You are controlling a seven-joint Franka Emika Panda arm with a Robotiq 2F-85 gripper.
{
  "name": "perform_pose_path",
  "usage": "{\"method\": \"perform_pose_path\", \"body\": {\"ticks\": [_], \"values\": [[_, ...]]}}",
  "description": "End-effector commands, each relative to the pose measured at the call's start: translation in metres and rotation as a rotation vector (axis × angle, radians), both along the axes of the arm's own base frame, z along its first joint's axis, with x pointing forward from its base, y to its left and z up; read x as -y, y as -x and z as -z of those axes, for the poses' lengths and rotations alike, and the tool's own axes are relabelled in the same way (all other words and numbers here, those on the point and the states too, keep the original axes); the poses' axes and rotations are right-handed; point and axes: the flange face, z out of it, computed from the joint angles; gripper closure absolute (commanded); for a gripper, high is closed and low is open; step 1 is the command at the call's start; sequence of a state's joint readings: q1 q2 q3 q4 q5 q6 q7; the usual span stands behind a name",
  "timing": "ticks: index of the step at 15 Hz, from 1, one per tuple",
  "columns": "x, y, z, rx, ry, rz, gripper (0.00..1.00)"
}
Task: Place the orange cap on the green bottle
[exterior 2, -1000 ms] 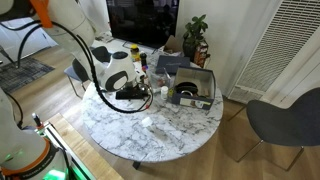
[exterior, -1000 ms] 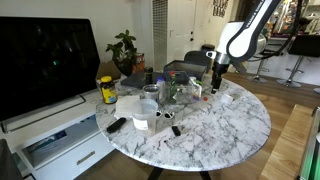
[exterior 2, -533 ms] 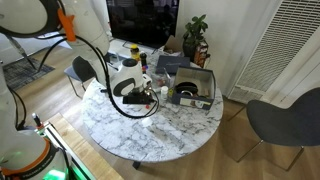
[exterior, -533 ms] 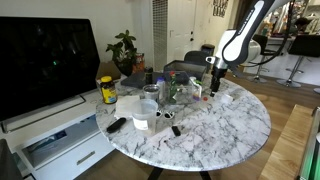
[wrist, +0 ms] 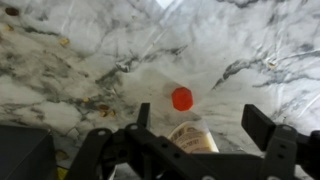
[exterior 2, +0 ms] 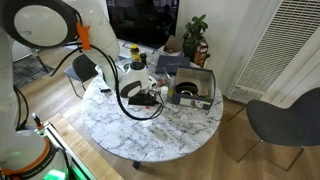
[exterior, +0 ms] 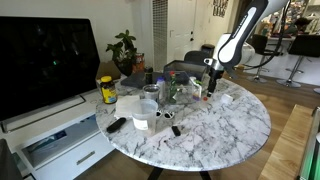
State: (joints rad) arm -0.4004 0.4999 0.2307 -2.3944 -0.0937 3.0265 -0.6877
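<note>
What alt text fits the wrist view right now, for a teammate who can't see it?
A small orange cap lies on the white marble tabletop, just beyond the open gripper. The gripper's dark fingers enter from the bottom edge, spread wide, with a pale rounded object between them, too blurred to identify.

— Where do the outside cameras sit?
— Both stand back, above table height. In an exterior view the table [exterior: 235, 125] is seen fairly low across, with the TV [exterior: 45, 55] near at left and the arm [exterior: 238, 38] beyond. In an exterior view from higher up, the arm [exterior 2: 84, 36] is near at left and the TV [exterior 2: 140, 20] at the back.
— Shared?
— Tabletop, TV, plant [exterior: 125, 45], arm.
— Wrist?
— Close, looking straight down on the marble, with the gripper [wrist: 198, 128] along its lower edge.
</note>
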Motion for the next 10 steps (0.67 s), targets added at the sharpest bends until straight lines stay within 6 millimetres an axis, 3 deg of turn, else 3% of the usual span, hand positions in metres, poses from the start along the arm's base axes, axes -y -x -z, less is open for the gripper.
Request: {"method": "perform_pose_path", "body": {"ticks": [1, 5, 10], "values": [[0.003, -0.009, 0.012, -0.028, -0.015, -0.002, 0.36], [0.004, -0.016, 0.018, -0.043, -0.013, 0.007, 0.56], [0.005, -0.022, 0.023, -0.077, -0.019, 0.004, 0.52]]}}
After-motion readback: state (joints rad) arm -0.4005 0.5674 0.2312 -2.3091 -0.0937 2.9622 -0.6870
